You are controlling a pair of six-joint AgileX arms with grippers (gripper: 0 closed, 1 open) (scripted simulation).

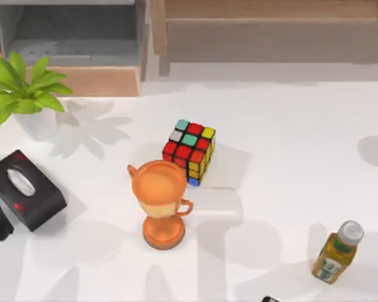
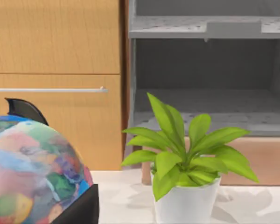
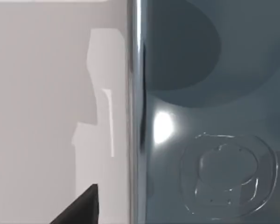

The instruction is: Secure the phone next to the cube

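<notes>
Phone (image 3: 210,116) seen very close under right wrist camera, glossy grey-blue face and silver rim filling much of that view, lying flat on white table (image 3: 46,116); long axis judged to run along rim line. In top view only dark corner seen at bottom edge, right of centre (image 1: 270,299), well apart from cube (image 1: 190,151) at table centre beside orange trophy cup (image 1: 164,201). Right arm judged nearer to phone. Right gripper state cannot be told. Left arm parked at table's left, near plant (image 1: 22,91)
</notes>
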